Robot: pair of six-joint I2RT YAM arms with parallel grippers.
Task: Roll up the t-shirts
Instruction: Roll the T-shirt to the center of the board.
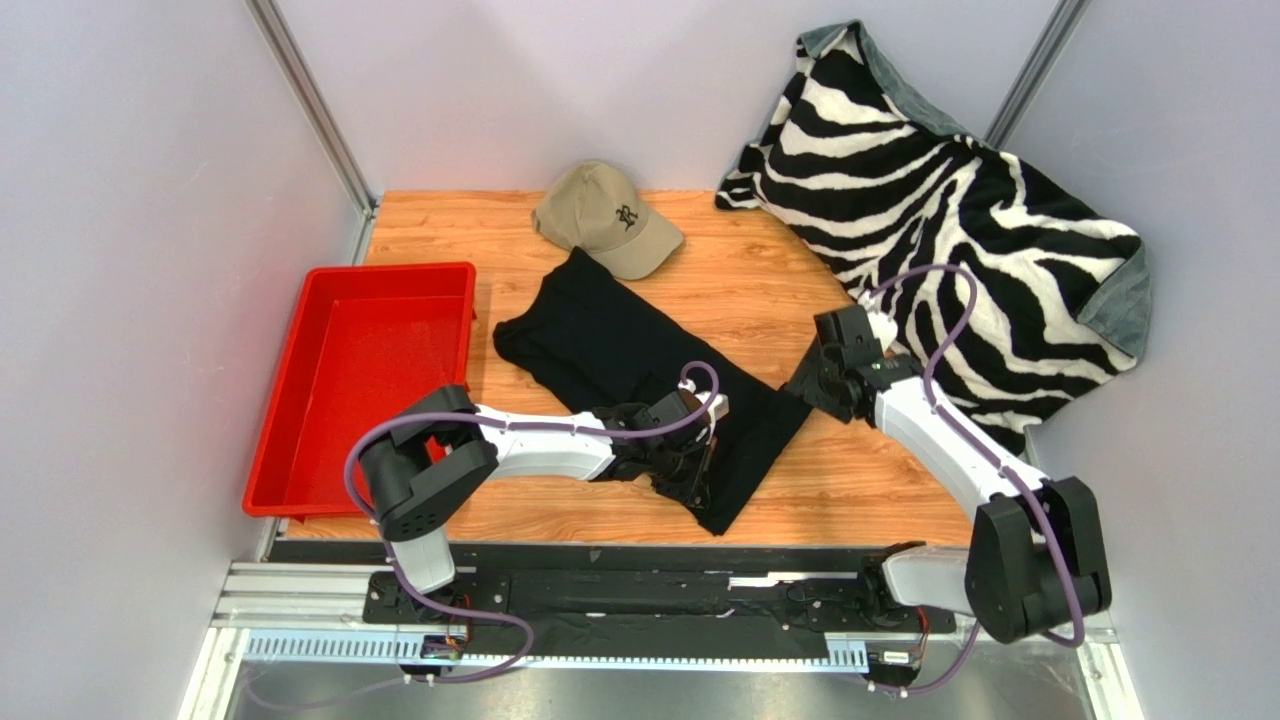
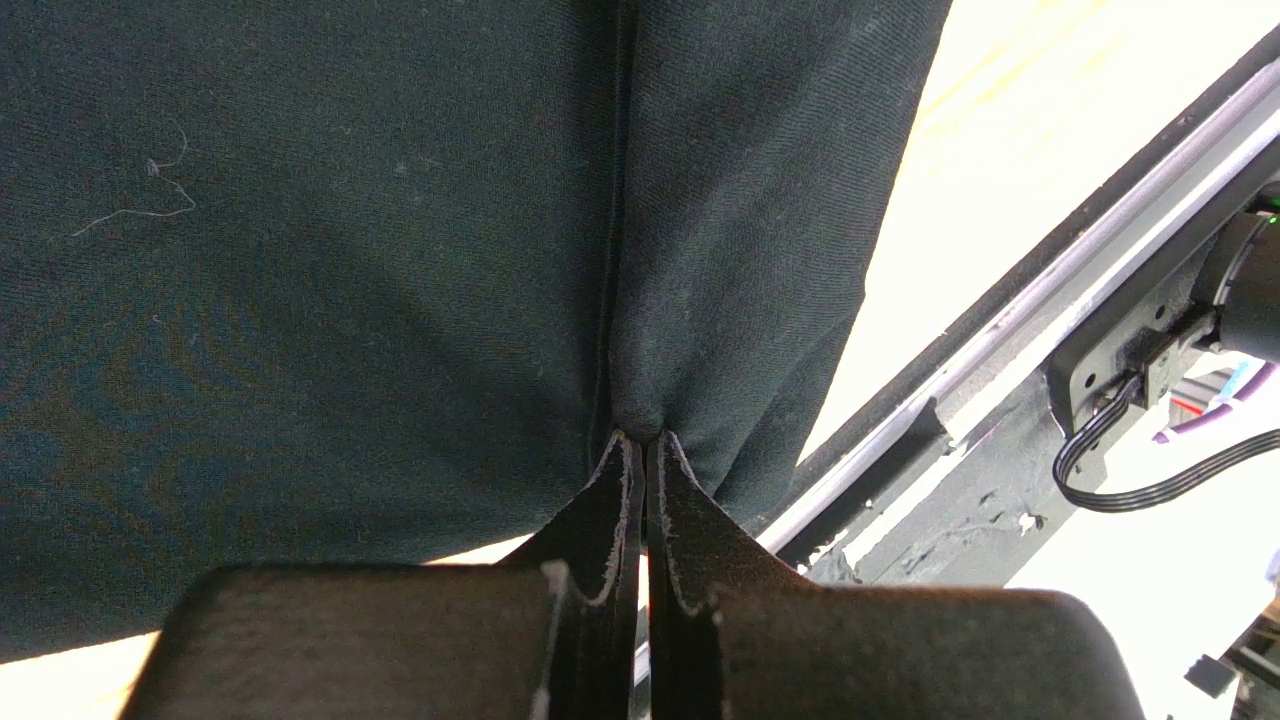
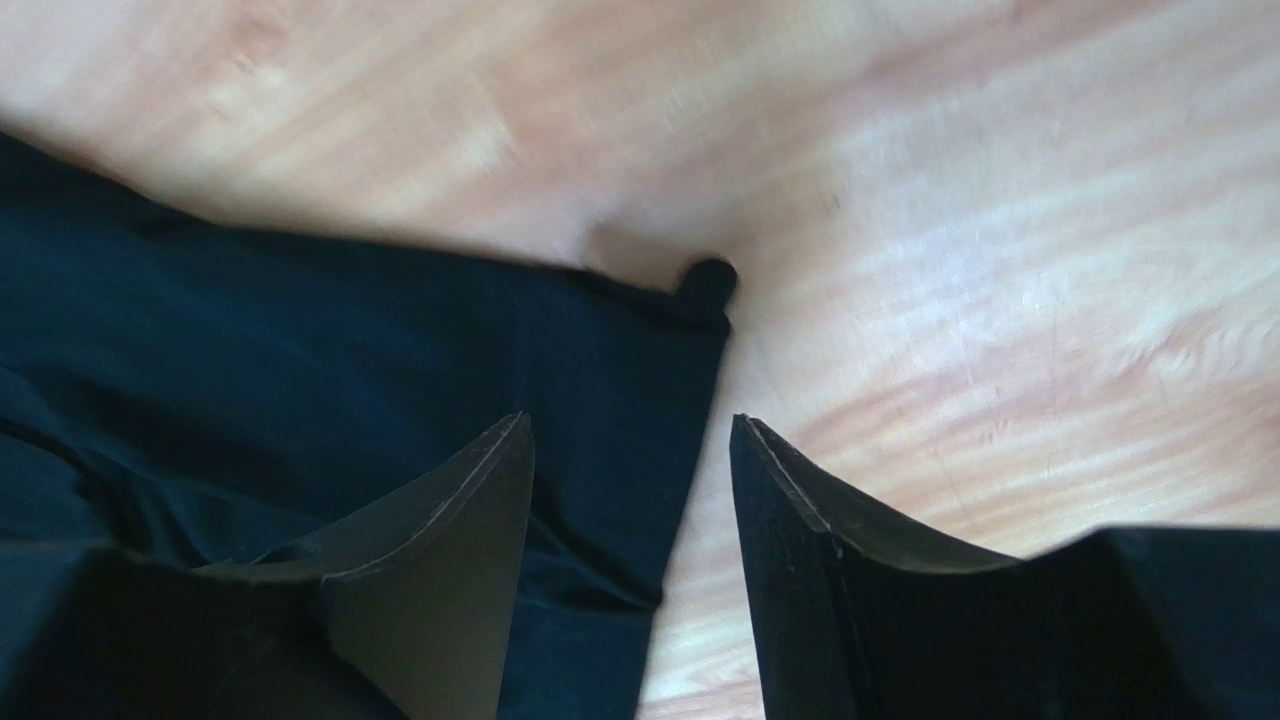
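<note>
Item: t-shirt (image 1: 631, 353), black, flattened strip | left gripper (image 2: 646, 438): clamped on a fabric fold at its tips | right gripper (image 3: 628, 423): jaws apart, empty, shirt edge directly beneath | Risk: one-sided pull could skew the roll; thin pinch may slip.

Left gripper (image 2: 645, 447) is clamped tight, jaws pressed together on a pinch of the black t-shirt (image 2: 376, 240), and a straight crease runs up the fabric from that pinch. A pale loose thread (image 2: 150, 188) sits on the cloth at upper left. Bright table (image 2: 999, 105) shows at right, with the black rail (image 2: 977, 450) and a looping cable (image 2: 1150, 488) below it.
</note>
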